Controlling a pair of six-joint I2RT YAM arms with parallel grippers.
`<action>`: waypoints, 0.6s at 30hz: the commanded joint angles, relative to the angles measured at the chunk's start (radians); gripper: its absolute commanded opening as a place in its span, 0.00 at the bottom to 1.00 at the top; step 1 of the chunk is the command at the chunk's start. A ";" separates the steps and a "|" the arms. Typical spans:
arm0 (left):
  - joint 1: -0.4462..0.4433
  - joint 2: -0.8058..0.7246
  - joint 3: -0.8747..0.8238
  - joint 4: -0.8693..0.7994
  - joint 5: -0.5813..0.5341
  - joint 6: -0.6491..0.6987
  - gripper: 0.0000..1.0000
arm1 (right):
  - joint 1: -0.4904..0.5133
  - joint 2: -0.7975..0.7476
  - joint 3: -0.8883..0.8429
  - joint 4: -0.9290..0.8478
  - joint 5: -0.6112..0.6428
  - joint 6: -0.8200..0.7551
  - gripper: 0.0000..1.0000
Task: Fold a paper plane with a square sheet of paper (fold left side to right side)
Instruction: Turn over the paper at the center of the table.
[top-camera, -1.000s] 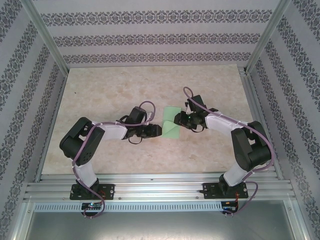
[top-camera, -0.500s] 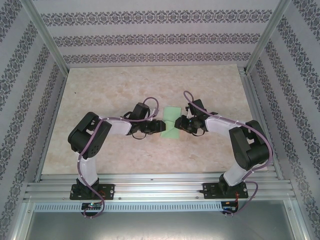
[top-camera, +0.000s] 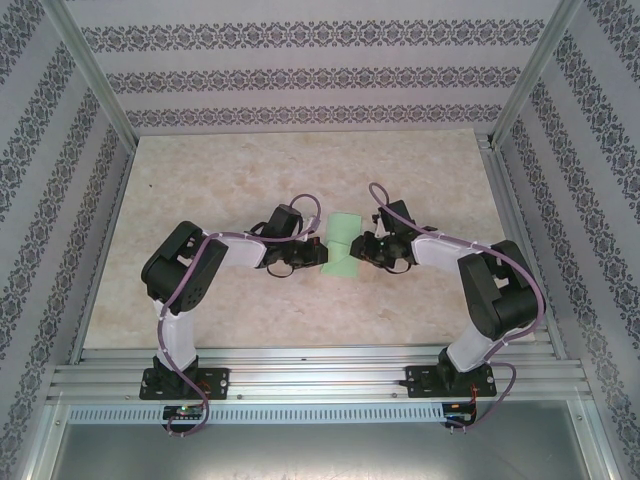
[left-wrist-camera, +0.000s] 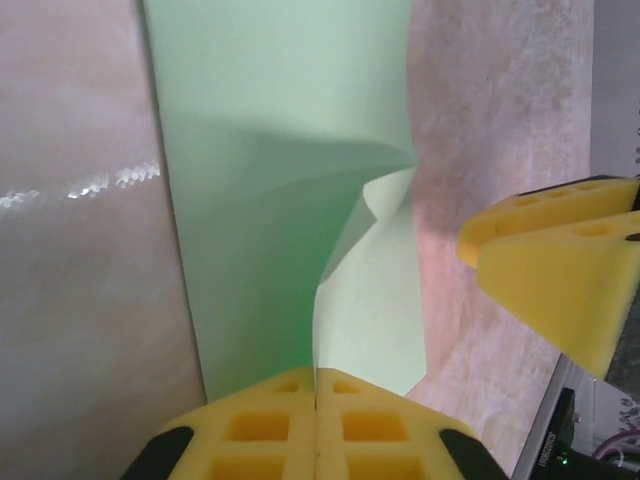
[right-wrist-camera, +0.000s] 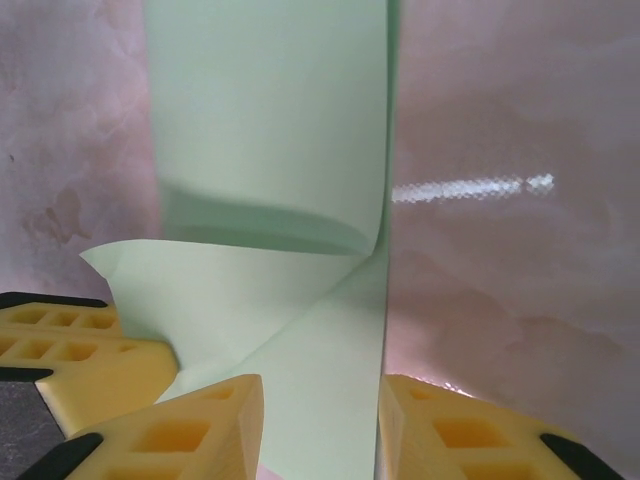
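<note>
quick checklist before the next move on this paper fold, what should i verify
1. Left tool shut on an edge of the sheet of paper: ok.
2. Right tool gripping the sheet: not ok, its jaws stand apart with paper between them.
3. Fold pressed flat on the table: not ok, the lifted flap bulges up.
4. Edges lined up: cannot tell.
5. Tools apart from each other: ok.
</note>
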 joint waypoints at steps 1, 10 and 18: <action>-0.001 -0.032 0.020 -0.015 0.008 0.019 0.03 | -0.017 -0.050 -0.035 0.067 -0.053 0.047 0.37; -0.002 -0.081 -0.005 0.048 0.043 -0.034 0.00 | -0.020 -0.061 -0.093 0.234 -0.145 0.159 0.40; -0.001 -0.092 -0.011 0.059 0.050 -0.042 0.00 | -0.017 0.009 -0.096 0.357 -0.183 0.234 0.41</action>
